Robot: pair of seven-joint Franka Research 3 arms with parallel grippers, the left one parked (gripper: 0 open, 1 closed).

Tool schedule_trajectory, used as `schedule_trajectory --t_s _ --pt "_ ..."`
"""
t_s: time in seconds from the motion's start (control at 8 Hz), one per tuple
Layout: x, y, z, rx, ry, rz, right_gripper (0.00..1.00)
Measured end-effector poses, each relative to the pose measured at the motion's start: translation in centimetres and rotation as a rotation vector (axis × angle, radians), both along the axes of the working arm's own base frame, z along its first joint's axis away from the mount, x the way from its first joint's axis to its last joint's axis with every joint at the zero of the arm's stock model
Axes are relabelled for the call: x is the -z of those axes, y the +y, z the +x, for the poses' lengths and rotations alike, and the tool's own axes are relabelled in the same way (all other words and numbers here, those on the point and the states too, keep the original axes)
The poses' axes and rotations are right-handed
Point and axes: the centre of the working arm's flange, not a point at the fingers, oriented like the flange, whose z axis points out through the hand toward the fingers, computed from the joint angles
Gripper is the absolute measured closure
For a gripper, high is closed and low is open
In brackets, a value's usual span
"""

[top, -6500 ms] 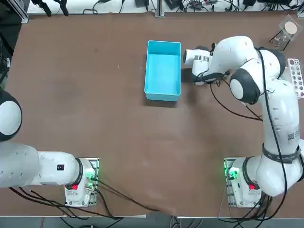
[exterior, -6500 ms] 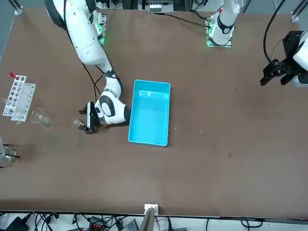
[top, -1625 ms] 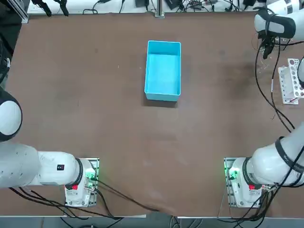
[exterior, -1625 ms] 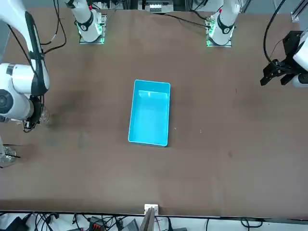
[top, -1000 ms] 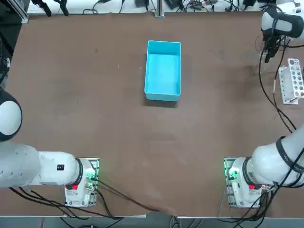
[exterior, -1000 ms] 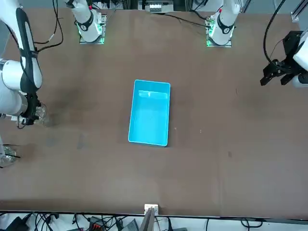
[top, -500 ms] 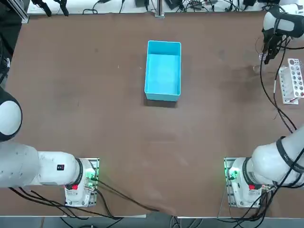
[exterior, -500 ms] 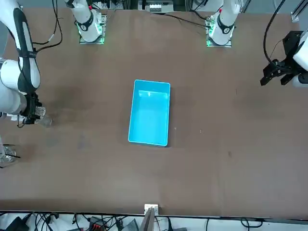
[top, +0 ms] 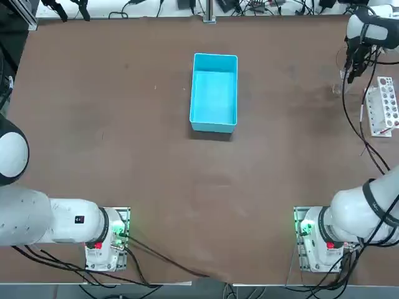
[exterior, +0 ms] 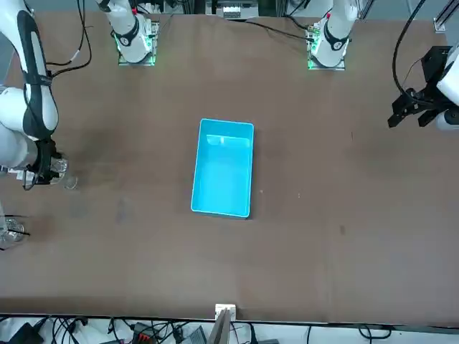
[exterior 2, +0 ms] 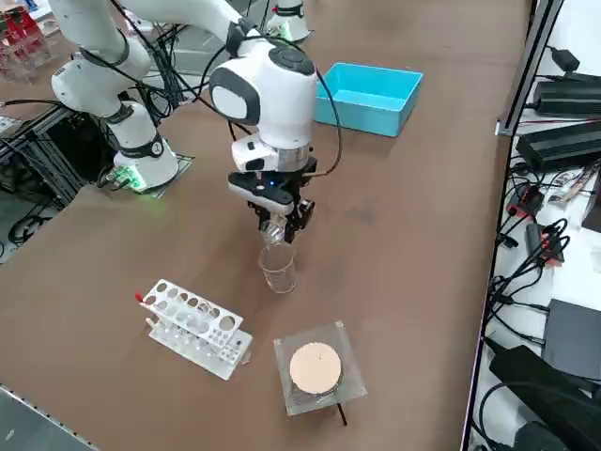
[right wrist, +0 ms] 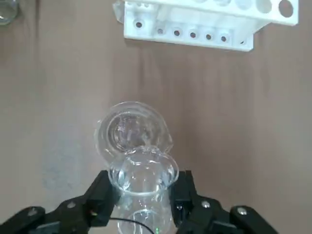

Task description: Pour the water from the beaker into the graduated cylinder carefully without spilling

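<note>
Having carried a small clear beaker from beside the blue box at frame centre, the right gripper hangs at upper right, clamped on it, above the other vessel standing left of the rack.

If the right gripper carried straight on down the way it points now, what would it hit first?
Most likely the other vessel. It stands on the table just under the right gripper. The jaws are shut on a small clear beaker, which would probably touch the other vessel's rim first. The exact gap is unclear.
</note>
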Motion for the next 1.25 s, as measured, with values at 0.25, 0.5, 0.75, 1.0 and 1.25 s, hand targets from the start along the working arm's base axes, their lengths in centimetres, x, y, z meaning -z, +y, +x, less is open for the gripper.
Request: schedule_trajectory --t_s 0.25,0.5,0.75,1.0,1.25 --pt "-0.1 0.9 0.3 -0.039 0.003 -0.04 0.39" --pt "-0.2 2.1 0.7 -0.063 0.007 -0.141 0.39" --pt "-0.1 4.1 0.9 -0.075 0.006 -0.267 0.39" --pt "0.1 7.5 1.0 -0.093 0.017 -0.416 0.39" --pt "0.3 13.5 0.8 -0.128 0.024 -0.57 0.39"
